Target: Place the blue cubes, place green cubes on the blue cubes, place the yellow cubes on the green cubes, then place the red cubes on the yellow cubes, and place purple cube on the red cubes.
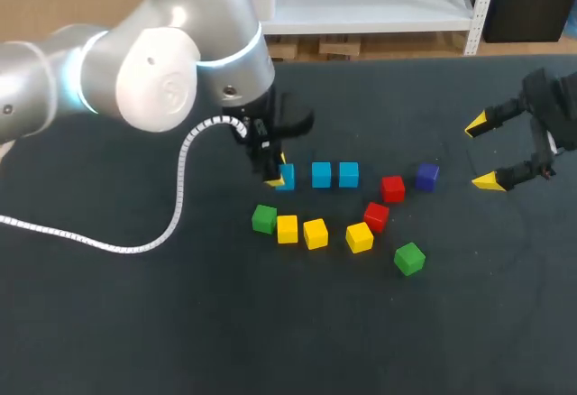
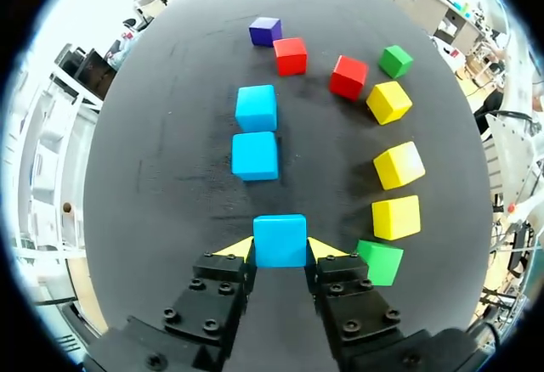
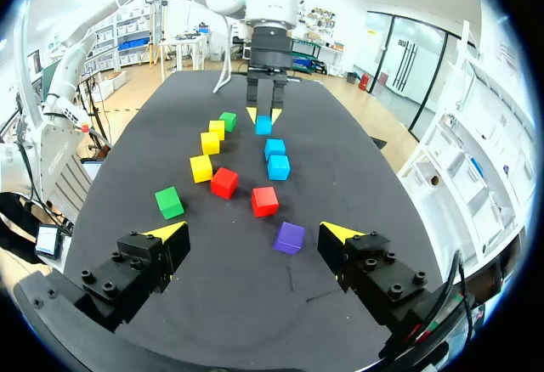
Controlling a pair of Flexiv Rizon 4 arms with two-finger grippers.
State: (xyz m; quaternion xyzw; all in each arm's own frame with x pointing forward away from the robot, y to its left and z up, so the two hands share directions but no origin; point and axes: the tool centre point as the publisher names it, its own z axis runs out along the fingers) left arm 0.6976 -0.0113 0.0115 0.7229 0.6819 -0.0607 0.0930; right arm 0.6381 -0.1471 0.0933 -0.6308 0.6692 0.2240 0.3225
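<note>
- At the left end of the blue row, the left gripper (image 2: 280,249) is clamped on a blue cube (image 2: 280,240), its yellow tips pressed against two opposite sides; whether that cube rests on the table (image 1: 180,323) or hangs just above it cannot be told.
- Ahead of the held cube, the second blue cube (image 2: 255,155) and the third blue cube (image 2: 256,108) lie in line with it; those two sit close together, with a slightly wider gap to the held one.
- Off to the right, the right gripper (image 1: 482,153) hangs with its fingers spread wide and nothing between them; the purple cube (image 1: 427,176) is the piece nearest to it.
- As a judgement, the task is in its first stage; two blue cubes look placed, the last is still held, short of its spot, and nothing is stacked on anything.
- Left to do, by the look of it, is the last blue cube and every upper layer; a green cube (image 1: 264,219) sits near the held blue one and another green cube (image 1: 409,258) lies at the far end of the loose arc; the three yellow cubes (image 1: 315,234) lie between them; the two red cubes (image 1: 392,188) lie beside the purple one; each sits singly on the table.
- No writing or label can be read on the cubes, the table or the grippers.
</note>
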